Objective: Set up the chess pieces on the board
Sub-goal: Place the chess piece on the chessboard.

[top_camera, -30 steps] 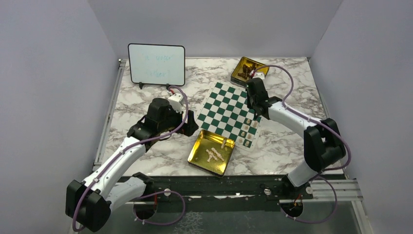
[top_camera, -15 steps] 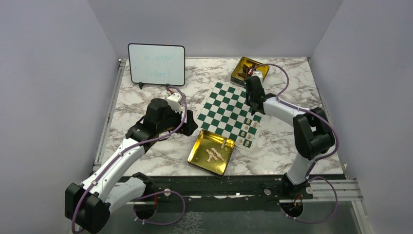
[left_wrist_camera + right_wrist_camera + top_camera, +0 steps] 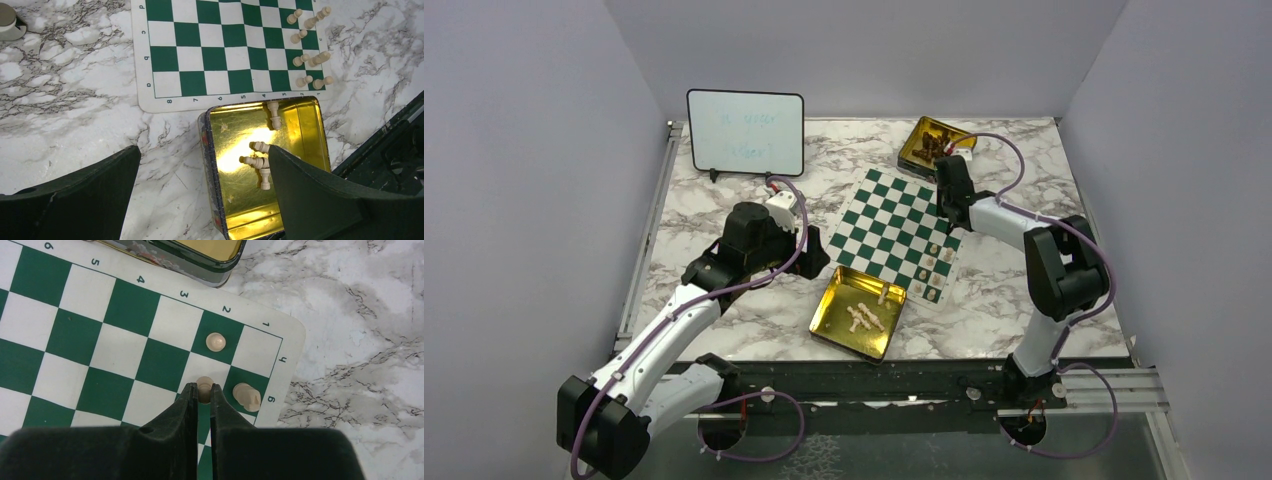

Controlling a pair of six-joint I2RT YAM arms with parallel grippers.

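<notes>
Your right gripper [image 3: 202,390] is clenched on a cream piece [image 3: 204,383]; the tips pinch it from both sides and its round top pokes out between them; it's over the board [image 3: 117,350] near the far right corner, one file in from the right edge; you can't tell whether its base touches the mat. A round-topped piece [image 3: 216,341] stands on a green square just beyond it, apart from the fingers; a taller piece [image 3: 246,396] stands on the green square just right of the fingertips, close but not touching. The far tin [image 3: 190,257] sits just past that board edge; in the top view it holds dark pieces [image 3: 932,145], too small to name.

Your left gripper [image 3: 204,152] is released, fingers spread wide, nothing between them; it hangs over the left wall of the near tin [image 3: 206,160], which lies on the table [image 3: 75,75] just beside the board's near edge, the edge with the numbers. Loose pieces [image 3: 260,162] lie on their sides in that tin, one more by its far wall; standing pieces [image 3: 302,59] line the board's right edge in two files; the rest of the squares you see are bare. The whiteboard [image 3: 745,133] stands at far left, well apart from the board; its writing is too faint to read.
</notes>
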